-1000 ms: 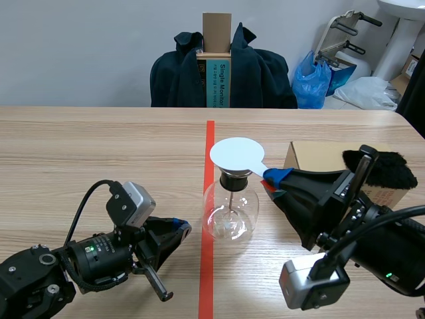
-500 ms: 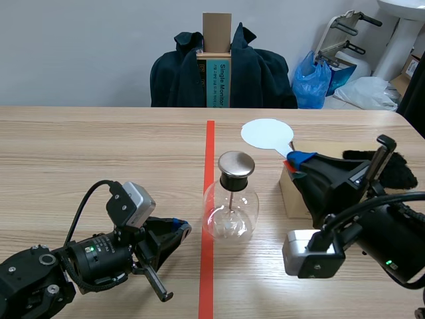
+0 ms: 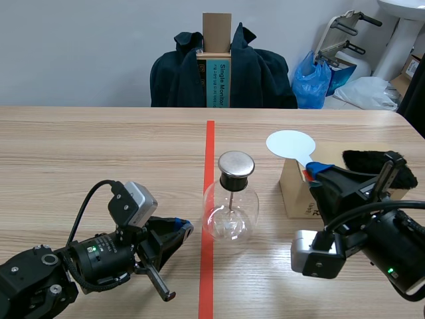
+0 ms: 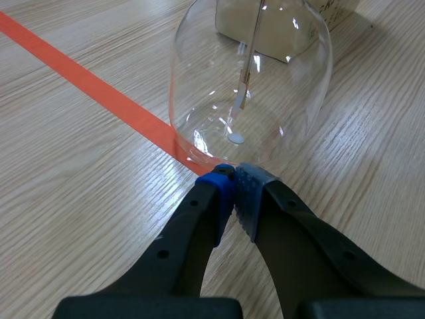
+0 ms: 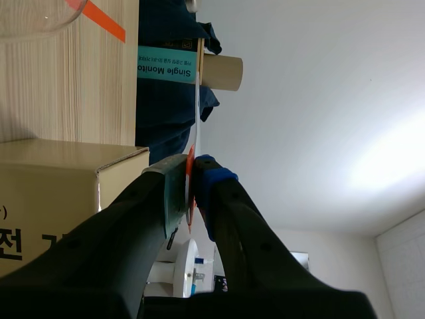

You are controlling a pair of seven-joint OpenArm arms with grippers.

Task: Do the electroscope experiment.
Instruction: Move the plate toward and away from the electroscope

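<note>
Glass electroscope flask (image 3: 230,212), capped in metal, stands on the red tape line (image 3: 207,279) directly ahead of the left gripper (image 4: 234,174), whose pads meet on nothing just short of its base. The right gripper (image 3: 311,170) pinches the handle of a white disc (image 3: 290,143), raised ahead of it over a cardboard box (image 3: 295,193), apart from the flask.

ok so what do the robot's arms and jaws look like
Both arms are black: the left arm and right arm each carry a pale grey camera box and a green light. Black cables loop off them. The thick black jaws end in dotted pads, one blue, one grey-green.
</note>
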